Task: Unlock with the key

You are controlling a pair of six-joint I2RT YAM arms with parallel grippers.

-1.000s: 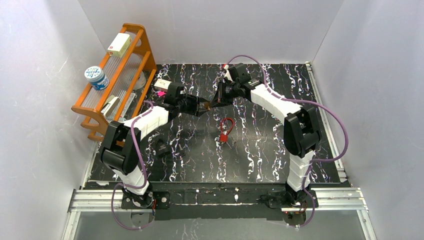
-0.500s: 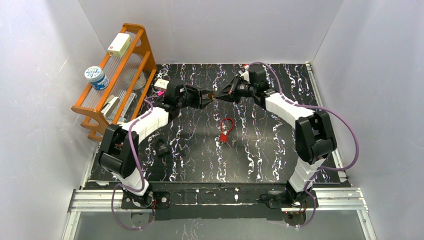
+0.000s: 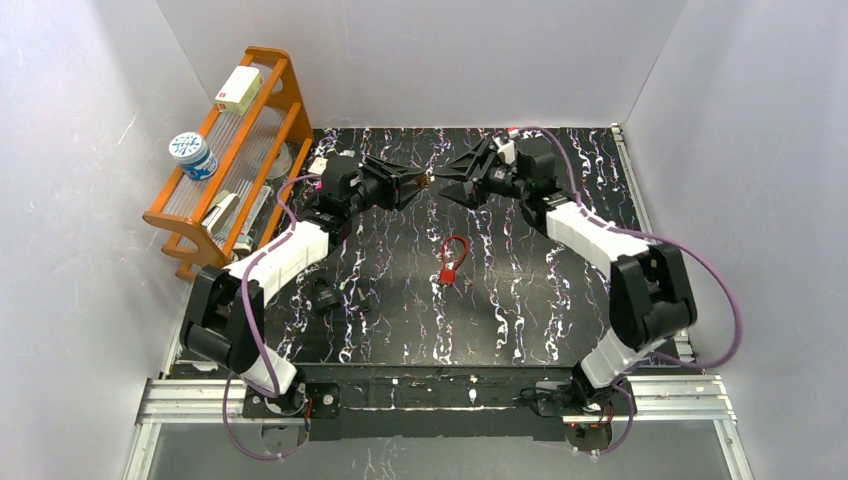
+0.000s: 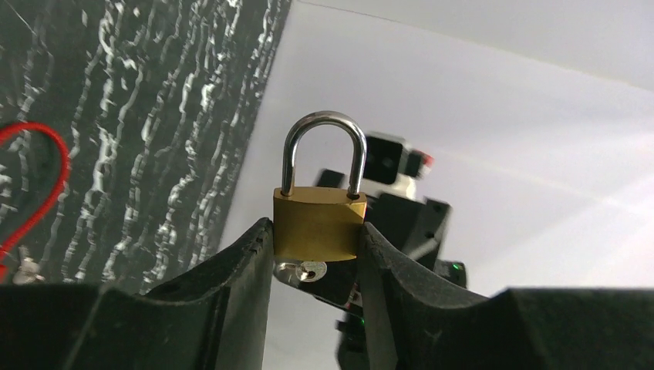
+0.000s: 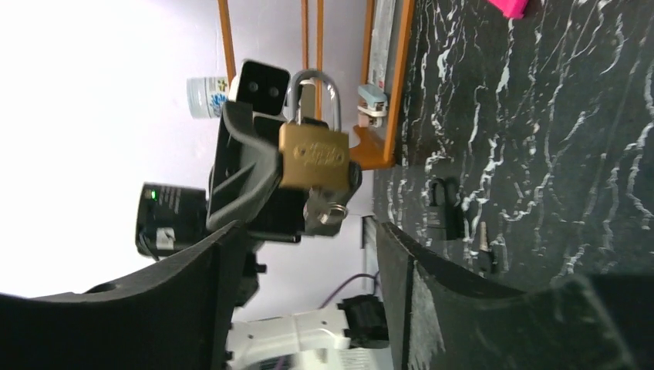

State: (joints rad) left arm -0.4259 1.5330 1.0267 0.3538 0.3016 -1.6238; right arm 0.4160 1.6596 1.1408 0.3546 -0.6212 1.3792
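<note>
My left gripper is shut on a brass padlock and holds it up in the air with the steel shackle seated in the body. A silver key sticks out of the lock's underside. In the right wrist view the same padlock and key hang just beyond my right gripper, which is open with nothing between its fingers. From above, the left gripper and right gripper face each other over the far part of the mat, a small gap apart.
A red padlock with a red cable loop lies mid-mat. A small black object lies near the left arm. The orange rack at far left carries a white box and a jar. White walls enclose the black marbled mat.
The right gripper was shut at the key under the padlock; it has opened and pulled back to the right. Both arms have shifted toward the far wall, and the left one still grips the padlock.
</note>
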